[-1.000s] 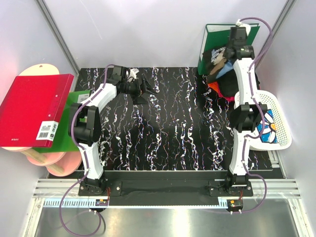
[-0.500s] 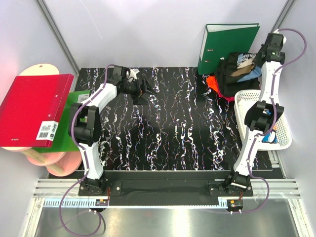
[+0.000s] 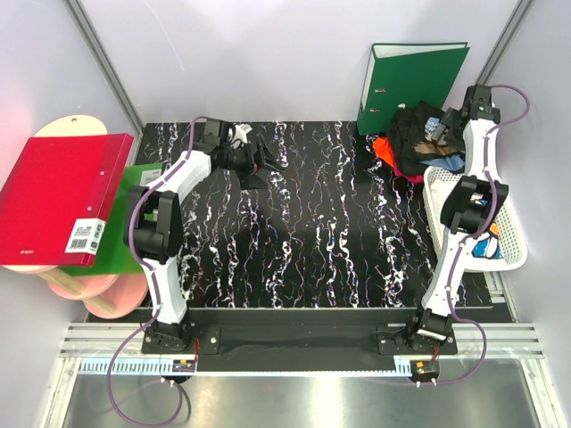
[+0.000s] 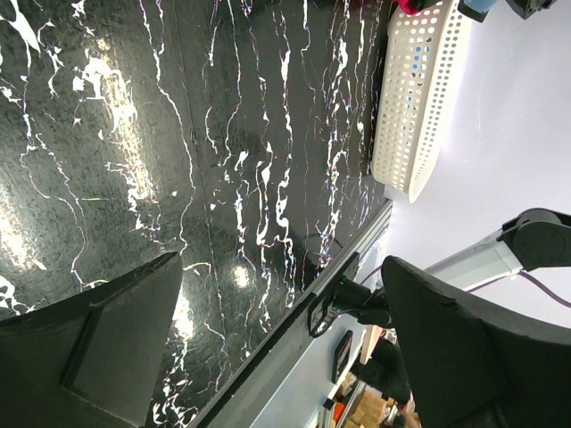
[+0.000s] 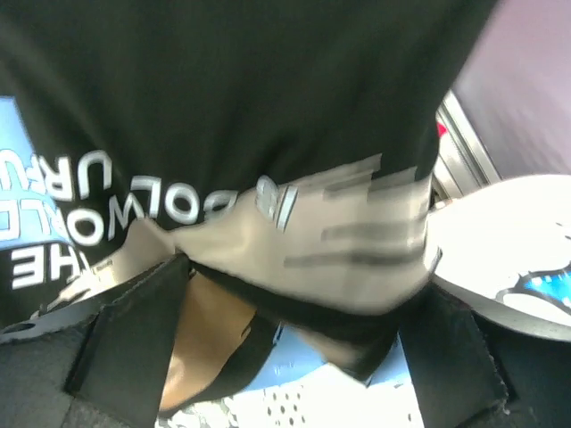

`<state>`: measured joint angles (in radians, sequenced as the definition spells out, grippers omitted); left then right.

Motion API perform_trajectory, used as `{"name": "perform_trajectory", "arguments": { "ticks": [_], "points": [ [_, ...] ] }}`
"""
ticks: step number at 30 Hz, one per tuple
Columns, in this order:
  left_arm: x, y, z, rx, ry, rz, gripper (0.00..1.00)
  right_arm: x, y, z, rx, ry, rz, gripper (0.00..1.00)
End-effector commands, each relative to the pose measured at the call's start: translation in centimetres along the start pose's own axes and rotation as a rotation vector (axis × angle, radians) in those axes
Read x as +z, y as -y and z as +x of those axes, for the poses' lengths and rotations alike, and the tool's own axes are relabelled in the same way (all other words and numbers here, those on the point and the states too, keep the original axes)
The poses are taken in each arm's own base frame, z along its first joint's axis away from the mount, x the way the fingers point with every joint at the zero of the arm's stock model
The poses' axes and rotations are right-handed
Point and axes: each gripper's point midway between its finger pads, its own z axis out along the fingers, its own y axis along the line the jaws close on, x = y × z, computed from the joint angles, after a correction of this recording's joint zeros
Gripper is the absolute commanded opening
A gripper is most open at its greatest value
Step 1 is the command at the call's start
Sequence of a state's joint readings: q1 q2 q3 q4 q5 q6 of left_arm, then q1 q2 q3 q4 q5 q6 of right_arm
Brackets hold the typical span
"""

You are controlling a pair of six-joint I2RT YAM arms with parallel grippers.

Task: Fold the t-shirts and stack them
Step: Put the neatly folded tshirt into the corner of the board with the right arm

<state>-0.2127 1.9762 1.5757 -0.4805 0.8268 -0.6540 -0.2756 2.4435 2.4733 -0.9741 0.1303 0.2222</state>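
Picking a shirt: right hand (image 5: 299, 294), spread, over the t-shirts (image 3: 410, 138), upper right; it should pinch one next. Left hand (image 4: 281, 267) spread.

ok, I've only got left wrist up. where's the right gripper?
Observer: The right gripper is at the far right corner, over the heap of mostly black cloth t-shirts in front of the upright green ring binder.
Operator: holding anything?
Observer: No grip that I can see. In its wrist view the jaws stand wide apart, with a black t-shirt with white lettering close in front of them.
Operator: anything in the basket?
Observer: The white plastic lattice basket holds something white with a blue print, partly hidden.
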Motion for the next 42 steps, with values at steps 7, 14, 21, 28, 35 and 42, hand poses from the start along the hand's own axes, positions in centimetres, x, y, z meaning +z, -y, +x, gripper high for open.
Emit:
{"name": "perform_trajectory", "arguments": {
  "ticks": [7, 14, 21, 28, 35, 42],
  "points": [
    [0.1, 1.0, -0.3, 0.037, -0.001, 0.028, 0.99, -14.1, -2.2, -9.0, 0.079, 0.356, -0.150, 1.00],
    [0.3, 1.1, -0.1, 0.035, -0.010, 0.029, 0.99, -16.6, -4.2, -10.7, 0.078, 0.428, -0.212, 1.00],
    [0.1, 1.1, 0.4, 0.038, -0.012, 0.027, 0.99, -10.1, -9.2, -10.8, 0.077, 0.370, -0.366, 0.00],
    [-0.3, 0.7, 1.5, 0.039, -0.028, 0.012, 0.99, 0.4, -13.1, -5.5, 0.078, 0.217, -0.416, 0.00],
    [-0.1, 0.2, 1.5, 0.026, -0.036, -0.002, 0.99, 4.1, -18.2, 6.9, -0.049, -0.142, -0.521, 0.00],
    [0.0, 0.3, 1.4, 0.026, -0.040, 0.005, 0.99, 2.7, -18.3, 9.9, -0.094, -0.196, -0.429, 0.00]
  ]
}}
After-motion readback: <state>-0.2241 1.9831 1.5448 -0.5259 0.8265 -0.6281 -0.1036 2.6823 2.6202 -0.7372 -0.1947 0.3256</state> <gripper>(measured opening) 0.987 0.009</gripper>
